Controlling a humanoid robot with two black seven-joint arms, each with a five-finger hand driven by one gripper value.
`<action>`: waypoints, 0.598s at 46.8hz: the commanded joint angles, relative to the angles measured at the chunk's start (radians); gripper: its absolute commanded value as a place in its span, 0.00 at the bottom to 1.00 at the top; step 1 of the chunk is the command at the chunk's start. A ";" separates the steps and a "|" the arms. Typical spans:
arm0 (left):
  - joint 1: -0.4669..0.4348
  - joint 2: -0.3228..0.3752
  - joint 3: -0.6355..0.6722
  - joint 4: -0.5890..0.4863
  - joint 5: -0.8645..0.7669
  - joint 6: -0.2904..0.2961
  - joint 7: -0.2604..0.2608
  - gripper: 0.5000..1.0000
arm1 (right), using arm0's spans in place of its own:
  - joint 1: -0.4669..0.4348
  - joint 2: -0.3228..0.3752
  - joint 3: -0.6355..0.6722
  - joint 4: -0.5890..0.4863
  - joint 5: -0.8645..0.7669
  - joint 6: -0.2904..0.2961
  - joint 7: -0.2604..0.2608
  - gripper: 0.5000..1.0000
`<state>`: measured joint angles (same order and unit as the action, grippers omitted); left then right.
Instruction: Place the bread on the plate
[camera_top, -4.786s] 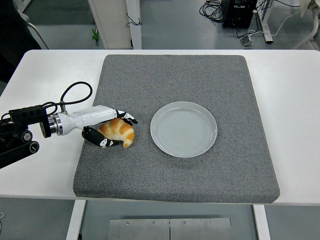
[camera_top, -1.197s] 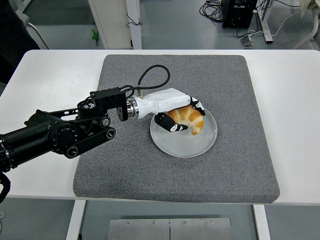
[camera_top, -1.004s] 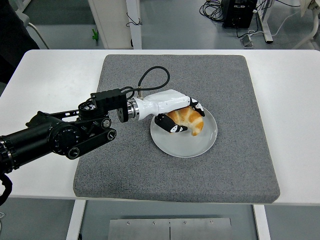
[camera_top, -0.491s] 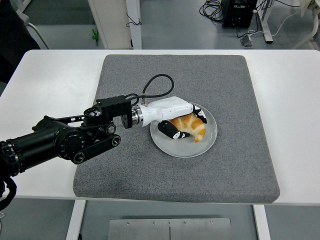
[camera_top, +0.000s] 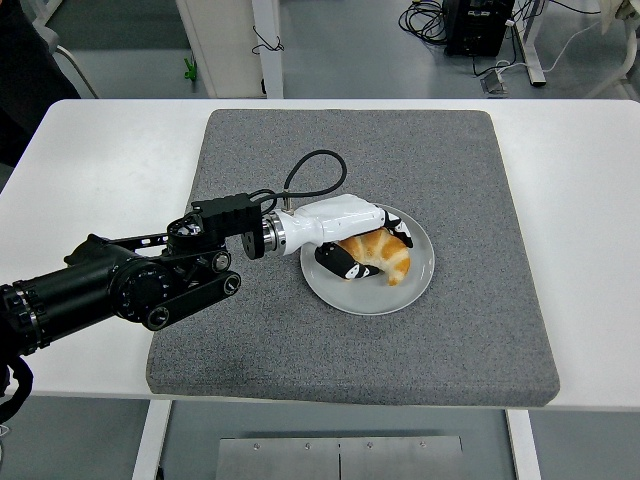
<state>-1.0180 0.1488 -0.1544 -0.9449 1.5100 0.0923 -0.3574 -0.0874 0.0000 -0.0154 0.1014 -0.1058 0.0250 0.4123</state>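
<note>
A golden croissant (camera_top: 383, 257) lies on the pale round plate (camera_top: 420, 275) in the middle of the grey mat. My left hand (camera_top: 365, 245), white with black fingertips, reaches in from the left over the plate. Its fingers are curled around the croissant's left part, thumb below and the others over the top. The black left arm (camera_top: 130, 285) stretches across the mat's left side. The right arm is out of sight.
The grey foam mat (camera_top: 360, 330) covers the middle of the white table (camera_top: 590, 230). A black cable (camera_top: 315, 170) loops up from the wrist. Floor, table legs and cables show at the top.
The left hand carried the croissant from the mat's left side onto the plate, then lowered it slightly. Since half a second ago almost nothing has moved.
</note>
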 joint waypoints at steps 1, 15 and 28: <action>0.007 0.000 -0.001 0.000 -0.001 0.007 0.000 0.23 | 0.000 0.000 0.002 0.000 0.000 0.000 0.000 1.00; 0.013 -0.002 -0.002 0.006 -0.013 0.021 0.000 0.30 | 0.000 0.000 0.000 0.000 0.000 0.000 -0.001 1.00; 0.015 0.000 -0.001 0.006 -0.013 0.029 -0.003 0.66 | 0.000 0.000 0.000 0.000 0.000 0.000 0.000 1.00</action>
<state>-1.0032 0.1485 -0.1553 -0.9380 1.4976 0.1211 -0.3602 -0.0874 0.0000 -0.0152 0.1014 -0.1058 0.0254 0.4118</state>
